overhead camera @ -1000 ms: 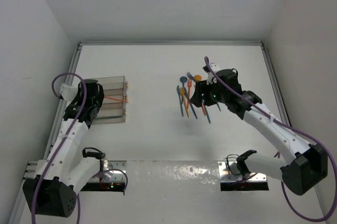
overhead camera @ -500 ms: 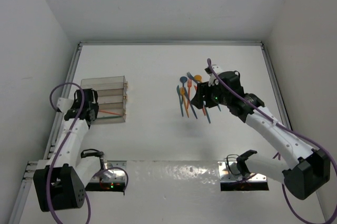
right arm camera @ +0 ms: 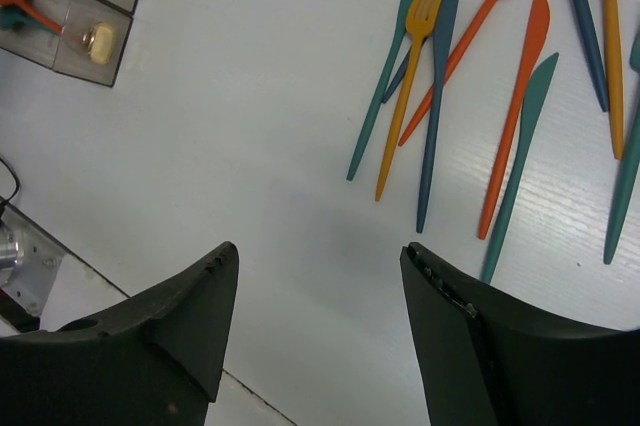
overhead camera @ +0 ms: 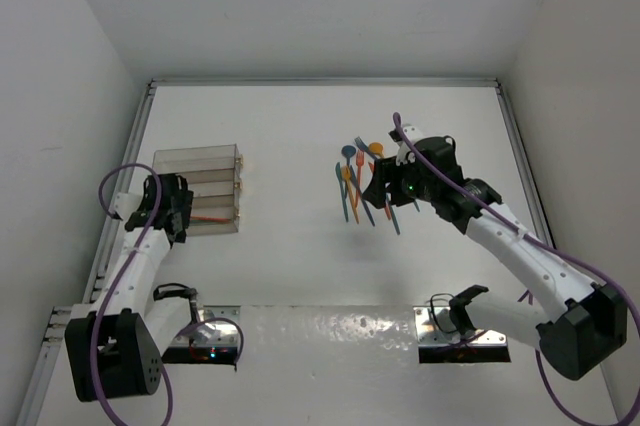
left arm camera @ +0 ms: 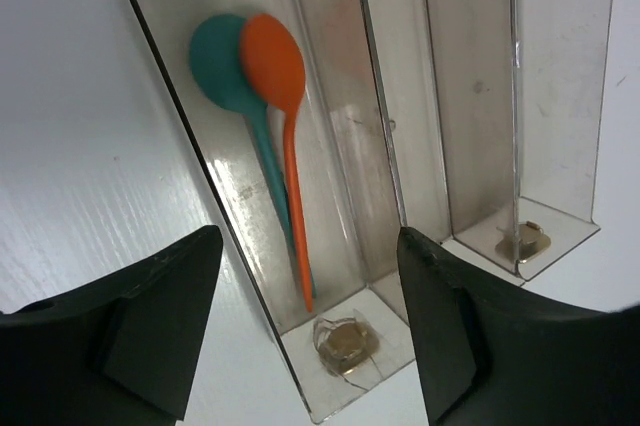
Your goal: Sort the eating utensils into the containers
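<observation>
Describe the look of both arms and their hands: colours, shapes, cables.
The left arm and right arm have white tubular links with black joint housings. A purple cable loops along each. The left hand and right hand show broad, matte black fingers.

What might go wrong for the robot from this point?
The orange fork crosses the blue knife in a touching heap, so the open right jaws may drag or lift two at once. The narrow bin already holds a teal spoon and an orange spoon; another piece dropped askew might catch its thin wall and land outside.
</observation>
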